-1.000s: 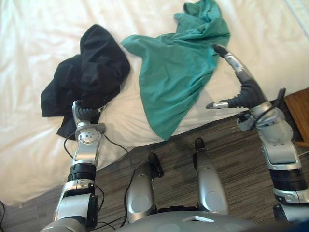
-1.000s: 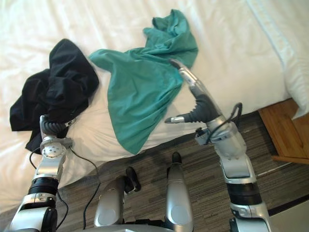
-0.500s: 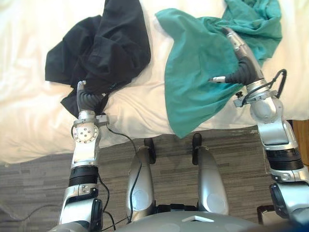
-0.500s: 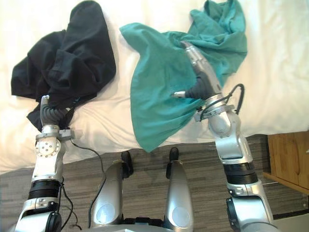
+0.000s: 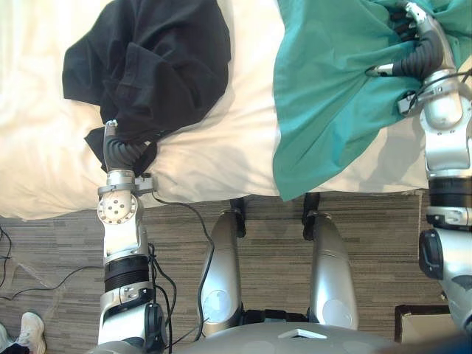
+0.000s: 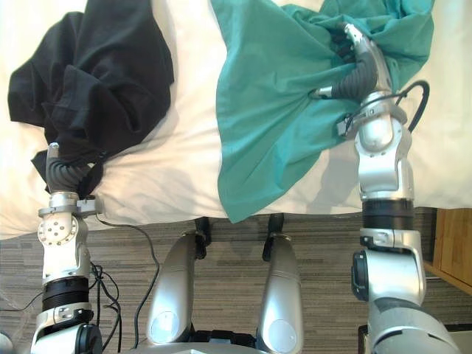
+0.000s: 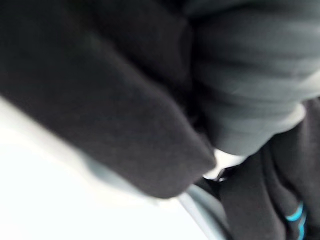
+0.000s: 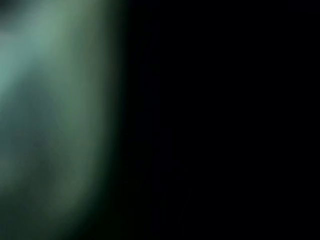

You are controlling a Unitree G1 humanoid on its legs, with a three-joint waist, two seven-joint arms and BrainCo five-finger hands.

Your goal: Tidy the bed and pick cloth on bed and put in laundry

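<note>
A black cloth (image 5: 151, 63) lies bunched on the white bed (image 5: 206, 151) at the left. A teal cloth (image 5: 324, 96) spreads at the right, its tip hanging over the bed's near edge. My left hand (image 5: 118, 151) sits at the black cloth's near edge, with its ribbed cover, a silver fingertip and the thumb tip clear of the fabric; the left wrist view has black cloth (image 7: 100, 110) pressed close. My right hand (image 6: 361, 70) lies on the teal cloth, open, its fingers (image 6: 355, 40) stretched into the folds and its thumb (image 6: 321, 93) sticking out sideways.
The bed's near edge runs across the view above a grey wood-grain floor (image 5: 265, 221). A wooden bedside unit (image 6: 456, 243) stands at the right. A person's white shoe (image 5: 28, 328) shows at the lower left.
The camera has turned, so the view of the bed shifted. My right hand has reached further onto the teal cloth, from its edge into its folds. The left hand stays at the black cloth.
</note>
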